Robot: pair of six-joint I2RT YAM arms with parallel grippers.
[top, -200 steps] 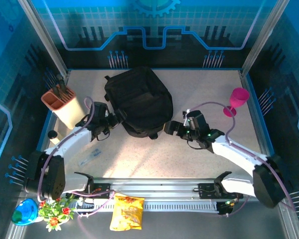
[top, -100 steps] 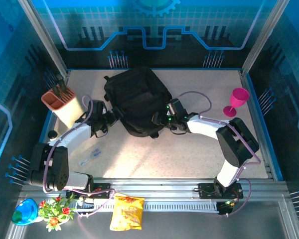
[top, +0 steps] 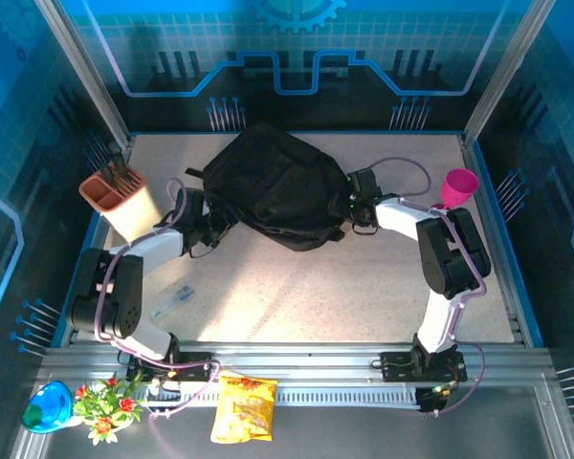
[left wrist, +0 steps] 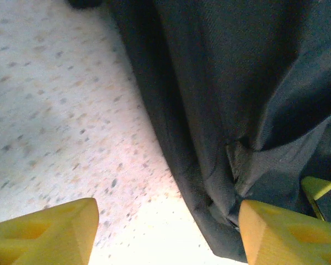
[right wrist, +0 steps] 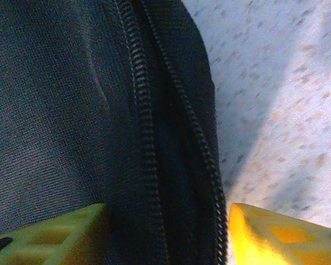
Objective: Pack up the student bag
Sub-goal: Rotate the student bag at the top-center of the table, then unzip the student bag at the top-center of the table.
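Overhead and wrist views of the student bag (top: 273, 186), slumped on the far middle of the table (top: 383, 287) with an arm at each flank. Left gripper (top: 210, 225) at the bag's left edge, jaws spread wide and gripping nothing, one yellow finger (left wrist: 44, 232) over bare tabletop and the other beside a fold of black fabric. Right gripper (top: 351, 204) at the bag's right edge, likewise spread and empty, straddling a zipper track (right wrist: 140, 110) that runs between its fingers. Probable step: opening a compartment. Trace the track to its pull before closing; pinch the tab, not loose cloth; pin the opposite edge with the left gripper so the soft shell does not drag or bunch. Zipper pull not visible; open or shut state of the compartment impossible to judge. Fingertips of both grippers cut off by the lower frame edges. Slim item (top: 172, 301) near the left arm too small to identify.
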